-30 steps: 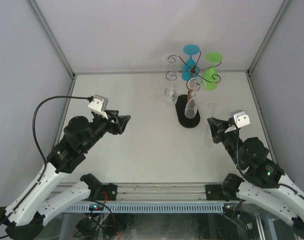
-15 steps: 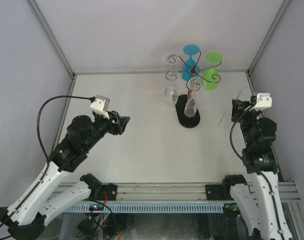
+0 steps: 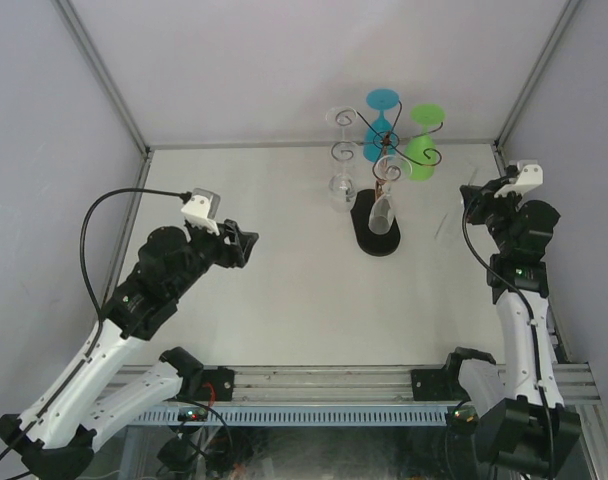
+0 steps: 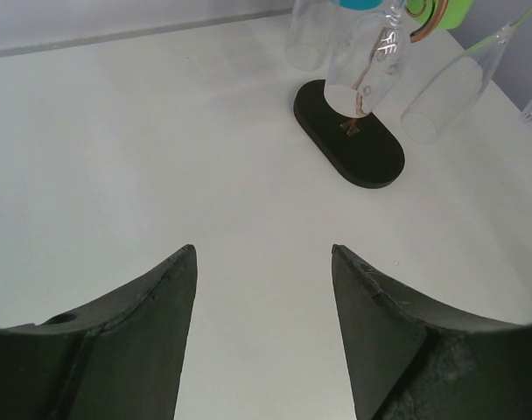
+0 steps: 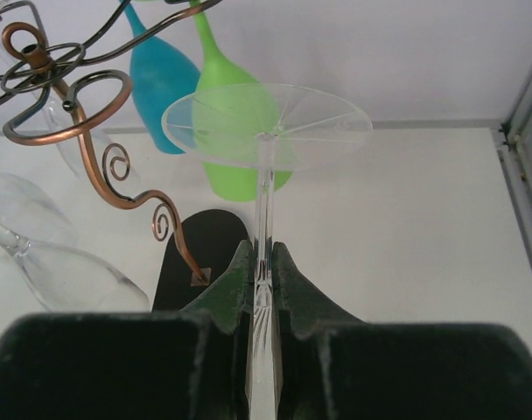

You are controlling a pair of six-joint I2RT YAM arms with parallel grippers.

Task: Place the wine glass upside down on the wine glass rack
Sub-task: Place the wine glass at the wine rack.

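Top view. The rack (image 3: 365, 228) stands on the worktop (image 3: 284, 300) at about 1 o'clock from the worktop's centre, near the far edge. Its black oval base (image 4: 358, 149) lies flat, and the curled wire arms spread above it. A blue glass (image 3: 382, 122) hangs foot-up at the 12 o'clock side of the rack's hub, and a green glass (image 3: 421, 148) at 2 o'clock. Two clear glasses hang as well, one (image 3: 339, 186) at 9 o'clock and one (image 3: 382, 216) over the base.

Right wrist view. The right hand (image 5: 261, 259) is closed tight on the stem of the wine glass (image 5: 275, 122). The round foot stands clear ahead of the fingertips, with the green glass behind it (the bowl is hidden below the hand). The wine glass is off the rack, and a copper arm curls at its 9 o'clock without touching it. From above, this hand (image 3: 472, 205) sits at 3 o'clock of the base, near it but apart.

Left wrist view. The left hand (image 4: 262, 252) is spread wide and holds nothing, with bare worktop between its fingers. From above it (image 3: 246, 243) lies at 9 o'clock of the base, well apart.
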